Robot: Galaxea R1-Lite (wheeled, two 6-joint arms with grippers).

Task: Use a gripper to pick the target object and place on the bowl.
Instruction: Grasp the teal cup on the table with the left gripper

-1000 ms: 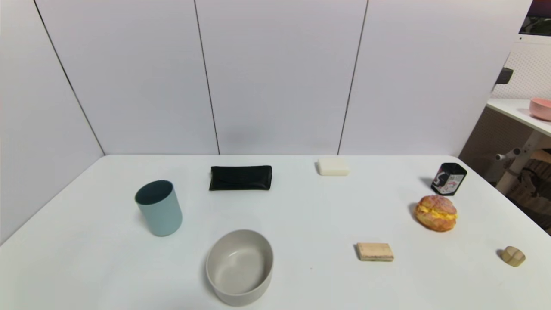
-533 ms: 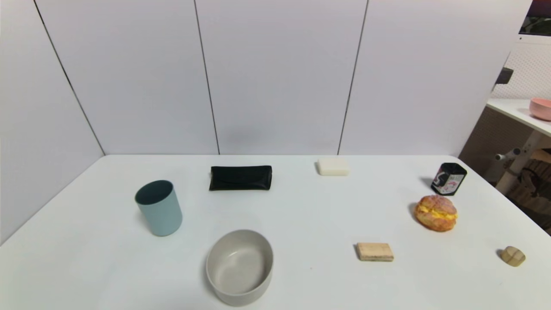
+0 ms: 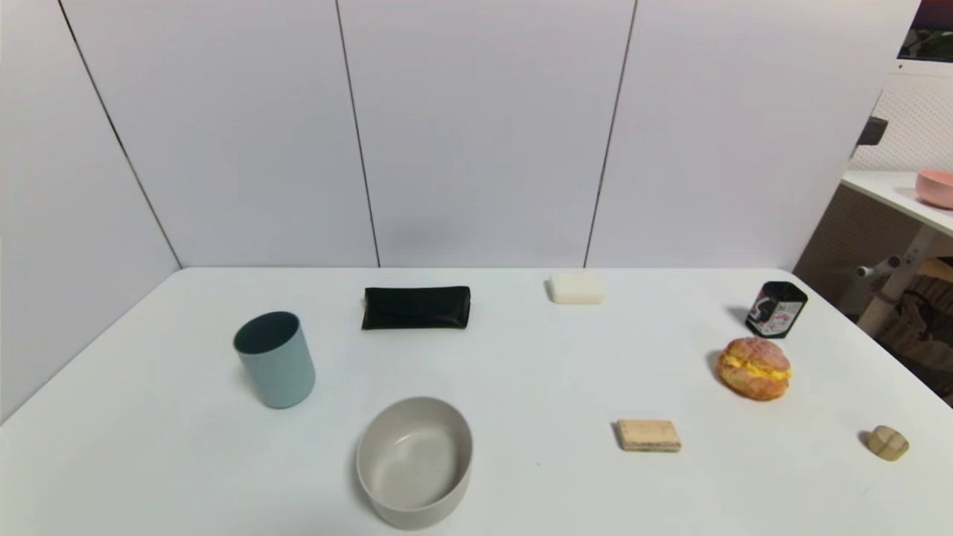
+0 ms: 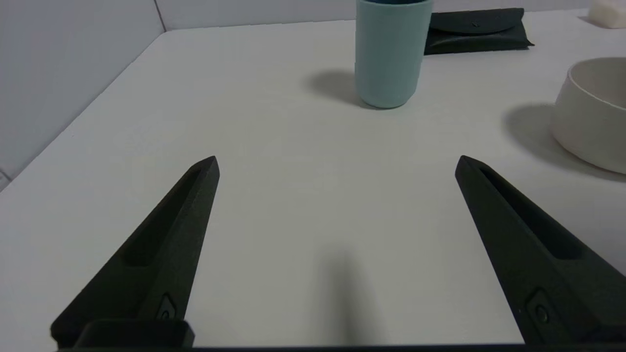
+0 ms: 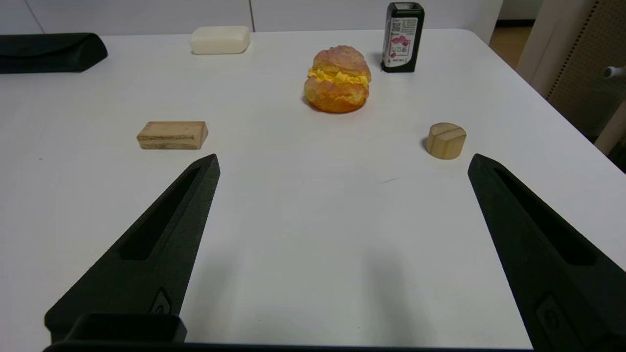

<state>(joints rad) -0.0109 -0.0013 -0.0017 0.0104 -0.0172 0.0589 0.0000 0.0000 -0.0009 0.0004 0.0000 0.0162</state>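
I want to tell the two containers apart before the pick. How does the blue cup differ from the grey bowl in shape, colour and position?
The blue cup is tall and narrow; the grey bowl is low and wide. The cup is pale blue-grey outside with a darker teal inside, while the bowl is one matte grey-beige throughout. The cup stands farther back and more to the robot's left; the bowl sits nearer the front edge. Both stand upright, handleless and apart on the white table; the bowl looks empty.

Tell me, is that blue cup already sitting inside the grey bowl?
No, in the head view the blue cup stands upright on the table, apart from the empty grey bowl.
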